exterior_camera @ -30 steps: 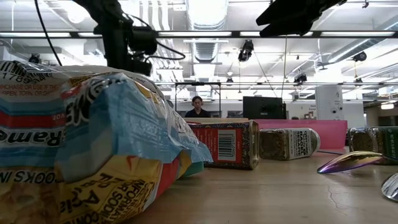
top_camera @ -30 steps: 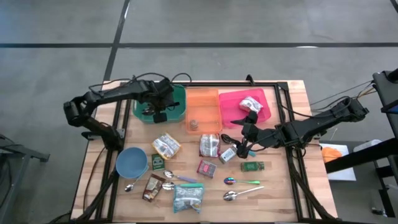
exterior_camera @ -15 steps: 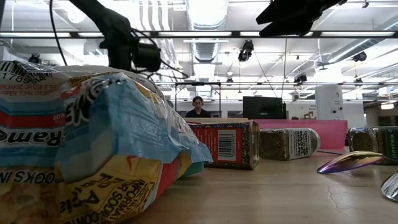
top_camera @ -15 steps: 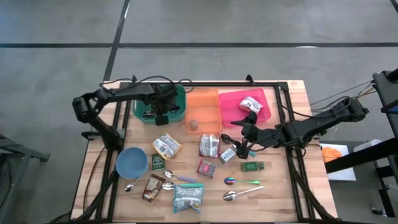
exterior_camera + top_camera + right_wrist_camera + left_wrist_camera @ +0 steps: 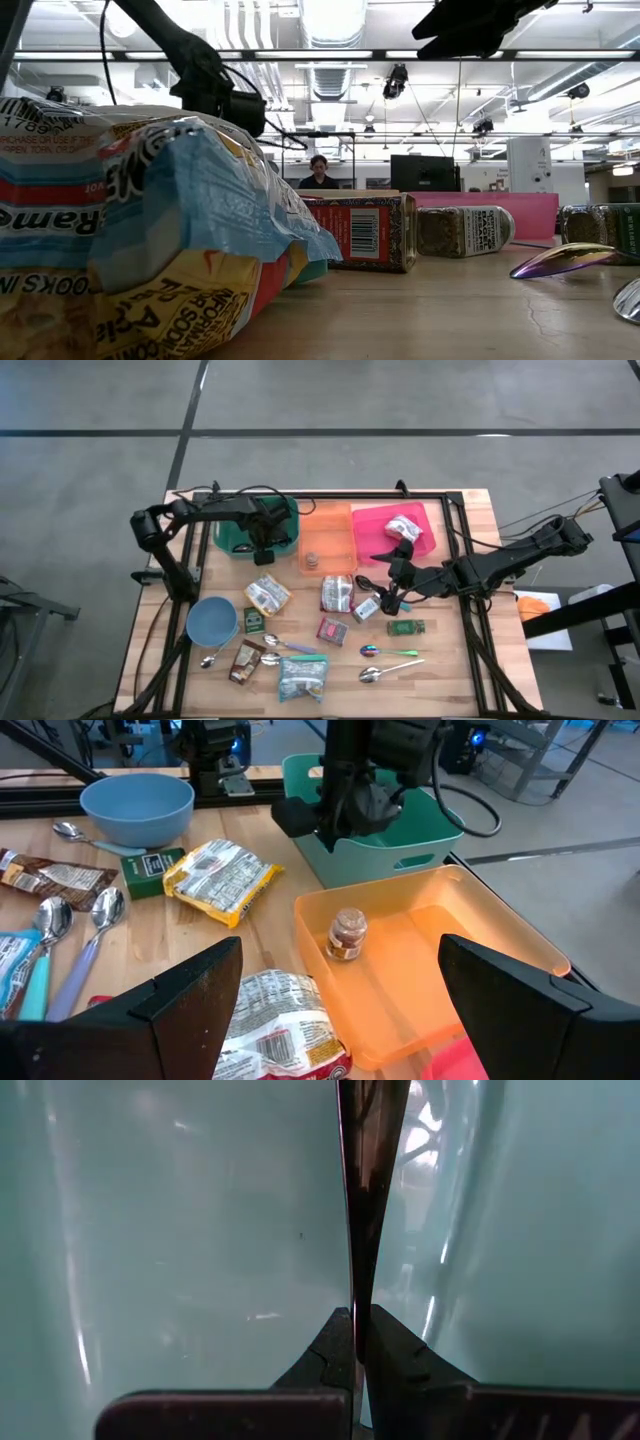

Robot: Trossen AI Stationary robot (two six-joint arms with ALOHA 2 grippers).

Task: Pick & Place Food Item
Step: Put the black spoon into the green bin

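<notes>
overall, the wooden tabletop (image 5: 455,650) carried three bins along its far edge: a green bin (image 5: 232,532), an orange bin (image 5: 332,525) holding a small jar (image 5: 312,561), and a pink bin (image 5: 372,530) with a crinkled packet (image 5: 404,526). the left gripper (image 5: 258,547) hung over the green bin's near rim, its jaws pressed together on a thin dark utensil (image 5: 368,1170). the right gripper (image 5: 388,596) hovered above a silver food packet (image 5: 337,593) near mid-table, jaws spread wide and empty. a blue bowl (image 5: 211,620), ramen packet (image 5: 301,678) and spoons (image 5: 385,674) lay nearer the front.
</notes>
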